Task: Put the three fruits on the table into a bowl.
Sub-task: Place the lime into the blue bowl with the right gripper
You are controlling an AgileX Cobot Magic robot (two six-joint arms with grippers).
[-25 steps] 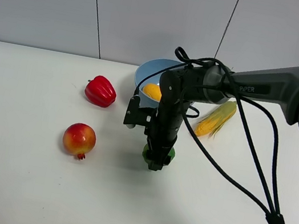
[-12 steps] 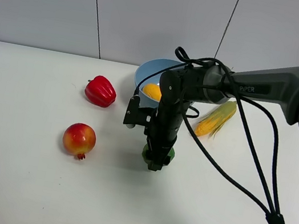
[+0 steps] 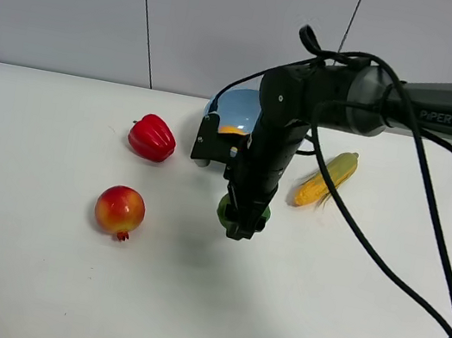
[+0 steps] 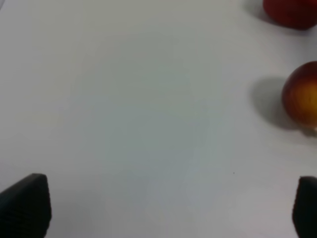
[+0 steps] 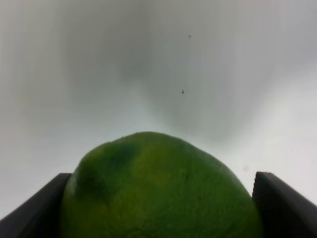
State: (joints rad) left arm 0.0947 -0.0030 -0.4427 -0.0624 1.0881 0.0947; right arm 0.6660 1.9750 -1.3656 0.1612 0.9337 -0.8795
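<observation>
Right claw (image 3: 239,226) has lifted since a second ago, pinching lime (image 5: 158,193) off table (image 3: 15,272). Carry step: next I swing to bowl (image 3: 230,104) at 12 o'clock and release. Left claw (image 4: 158,206) spread.

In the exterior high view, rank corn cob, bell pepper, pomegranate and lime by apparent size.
1. corn cob, the longest.
2. pomegranate and bell pepper look alike.
3. lime, smallest showing, though the right pincer hides most of it.
</observation>
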